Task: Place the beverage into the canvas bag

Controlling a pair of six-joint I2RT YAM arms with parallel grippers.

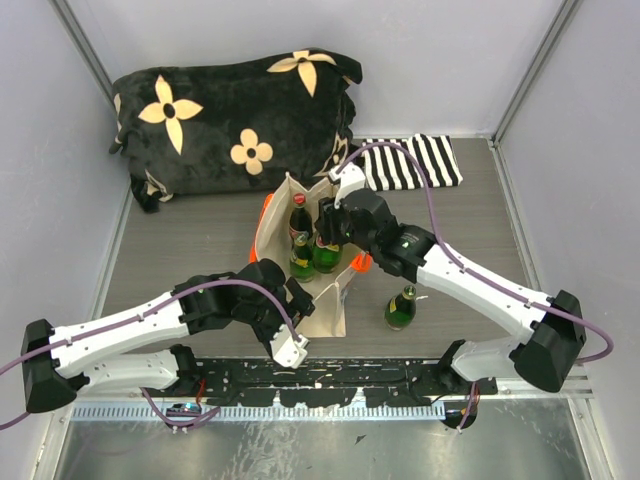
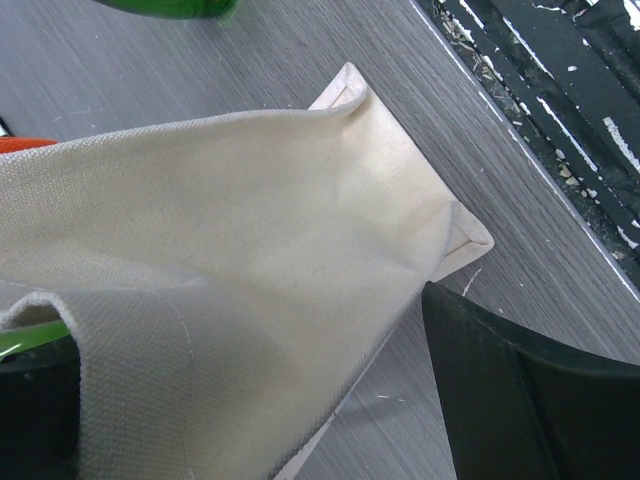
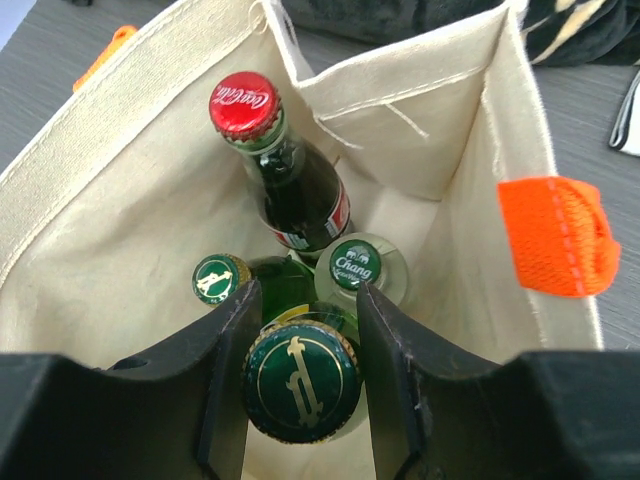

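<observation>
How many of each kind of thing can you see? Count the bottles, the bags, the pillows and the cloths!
Bottles: 5 (Coca-Cola bottle, Chang bottle, green-capped bottle, held bottle, loose bottle)
Canvas bag: 1
Flowered cushion: 1
Striped cloth: 1
Total: 8

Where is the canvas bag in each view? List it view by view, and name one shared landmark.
Top external: the canvas bag stands at the picture's centre.
Left wrist: its outer wall fills left and centre.
Right wrist: its open inside, bottles standing in it.
Shared landmark: the orange handle.
</observation>
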